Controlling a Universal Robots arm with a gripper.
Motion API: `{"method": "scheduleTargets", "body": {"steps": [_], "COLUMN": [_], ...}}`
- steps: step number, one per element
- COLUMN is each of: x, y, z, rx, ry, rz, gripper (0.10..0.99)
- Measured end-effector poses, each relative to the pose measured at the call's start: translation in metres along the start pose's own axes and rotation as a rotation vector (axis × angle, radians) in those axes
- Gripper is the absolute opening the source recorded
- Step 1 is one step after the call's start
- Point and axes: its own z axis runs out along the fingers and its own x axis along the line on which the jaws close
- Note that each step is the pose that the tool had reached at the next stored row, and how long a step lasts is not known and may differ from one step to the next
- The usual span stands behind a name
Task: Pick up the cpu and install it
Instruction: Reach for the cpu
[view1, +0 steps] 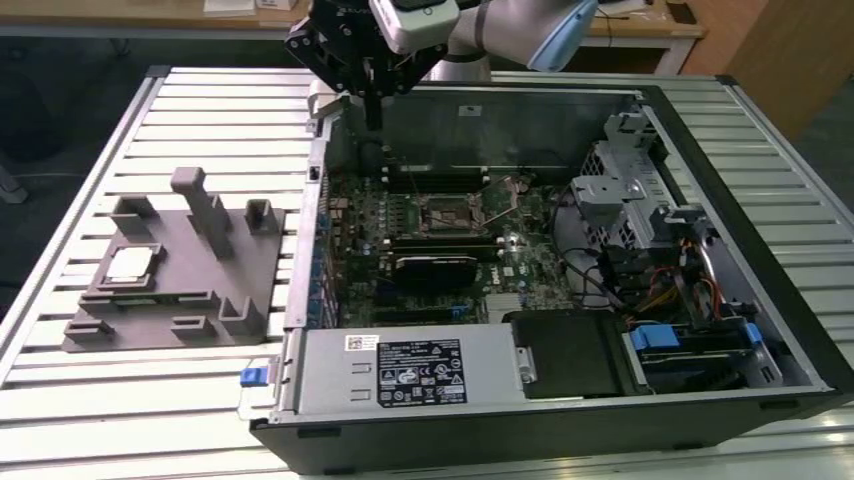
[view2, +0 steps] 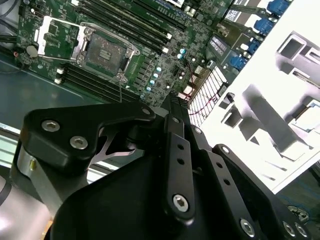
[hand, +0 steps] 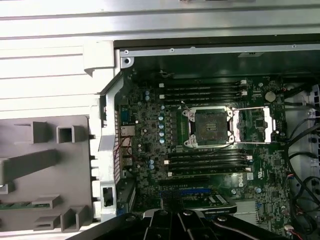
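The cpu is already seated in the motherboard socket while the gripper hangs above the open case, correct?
No. In the exterior view the cpu lies on the grey fixture, not in the socket; the gripper does hang above the open case.

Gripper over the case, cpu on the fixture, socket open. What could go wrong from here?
1. The cpu lies low among the grey fixture's upright tabs, so the gripper could clip one coming down.
2. The gripper hangs over the motherboard, inside the case wall. A low carry could hit it.
3. The socket is open, its frame flipped aside. A tilted placement could damage the contacts.
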Motion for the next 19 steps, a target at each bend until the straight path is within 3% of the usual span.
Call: {"method": "scheduleTargets", "body": {"steps": [19], "x": [0.0137], "y": [-0.001], "z": [-0.0003], "rx": [0.0], "ry": [0.0], "rz": [0.0], "gripper": [0.106]}}
